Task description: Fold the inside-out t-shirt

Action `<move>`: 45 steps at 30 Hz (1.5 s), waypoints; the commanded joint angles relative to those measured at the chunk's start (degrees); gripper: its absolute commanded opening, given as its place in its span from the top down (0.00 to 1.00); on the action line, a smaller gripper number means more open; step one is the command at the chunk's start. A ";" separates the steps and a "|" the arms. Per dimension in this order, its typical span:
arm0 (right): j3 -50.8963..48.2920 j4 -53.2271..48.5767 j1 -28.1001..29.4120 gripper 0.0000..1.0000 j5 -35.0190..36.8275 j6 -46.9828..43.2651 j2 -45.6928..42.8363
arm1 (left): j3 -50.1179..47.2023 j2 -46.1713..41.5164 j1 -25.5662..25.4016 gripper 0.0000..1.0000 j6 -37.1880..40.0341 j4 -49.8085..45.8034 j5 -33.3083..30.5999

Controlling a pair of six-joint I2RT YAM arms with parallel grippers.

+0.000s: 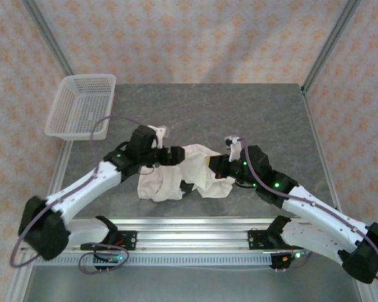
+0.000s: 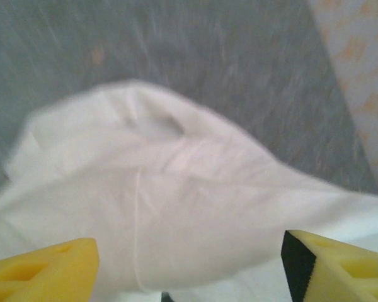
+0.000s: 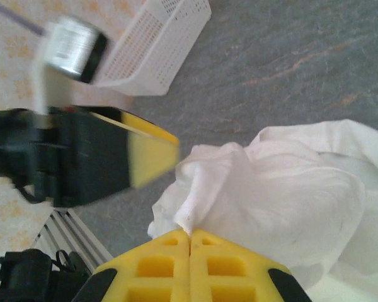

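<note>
The right pincer is clenched on a pinch of the inside-out t-shirt. The left pincer hangs released, jaws wide over the cloth. The shirt lies crumpled mid-frame on the desk, between both arms. I'd worry that so thin a pinch slips, or drags the whole heap and bunches it worse. The white mesh basket sits upper left, well apart; only the arms crowd each other.

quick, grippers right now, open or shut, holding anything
left gripper: open, jaws wide apart over the t-shirt, gripping nothing
right gripper: shut, pinching a fold of the t-shirt
</note>
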 commanded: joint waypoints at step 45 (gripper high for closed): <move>3.24 1.49 16.53 0.60 16.50 16.60 28.49 | -1.32 2.73 3.61 1.00 -6.43 1.98 -10.08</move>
